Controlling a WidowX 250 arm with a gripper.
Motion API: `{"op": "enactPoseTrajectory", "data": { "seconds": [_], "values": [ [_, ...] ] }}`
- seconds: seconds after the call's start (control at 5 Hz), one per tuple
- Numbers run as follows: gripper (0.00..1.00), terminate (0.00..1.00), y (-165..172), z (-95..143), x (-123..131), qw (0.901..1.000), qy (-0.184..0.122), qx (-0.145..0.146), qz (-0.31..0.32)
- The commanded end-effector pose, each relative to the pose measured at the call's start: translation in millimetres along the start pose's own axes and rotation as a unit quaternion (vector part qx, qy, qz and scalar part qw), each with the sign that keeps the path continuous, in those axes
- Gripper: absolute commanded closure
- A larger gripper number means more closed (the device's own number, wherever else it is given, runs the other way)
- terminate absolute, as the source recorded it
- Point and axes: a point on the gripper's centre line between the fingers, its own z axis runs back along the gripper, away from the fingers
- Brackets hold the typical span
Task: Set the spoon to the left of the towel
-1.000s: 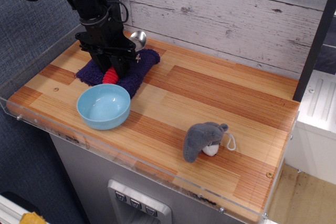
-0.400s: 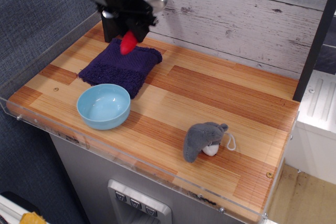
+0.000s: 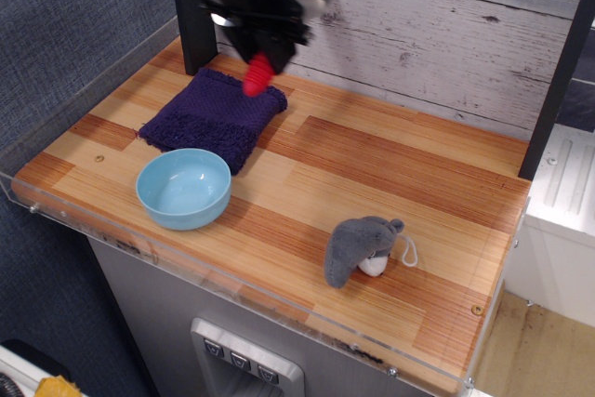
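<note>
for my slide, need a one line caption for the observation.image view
Gripper lifts the red-handled spoon above the purple towel, with a blue bowl and grey plush toy on the table.

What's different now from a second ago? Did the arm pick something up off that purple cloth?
Yes. The gripper was down on the towel, clamped on the spoon. It has since lifted the spoon clear and carried it up and toward the right, over the towel's far right corner. The towel, blue bowl and grey plush toy stayed put.

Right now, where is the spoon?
The spoon is held in the air by the tool, above the towel's far right corner, near the plank wall.
</note>
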Motion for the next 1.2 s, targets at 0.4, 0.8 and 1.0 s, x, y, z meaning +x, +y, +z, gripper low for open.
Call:
{"op": "enactPoseTrajectory", "data": {
  "seconds": [0.4, 0.8, 1.0],
  "values": [
    [1.0, 0.0, -105, 0, -29, 0.9871, 0.023, -0.074, -0.14],
    [1.0, 0.0, -66, -25, -49, 0.9864, 0.075, -0.052, -0.136],
    [1.0, 0.0, -61, -38, -56, 0.9844, 0.089, -0.063, -0.138]
  ]
}}
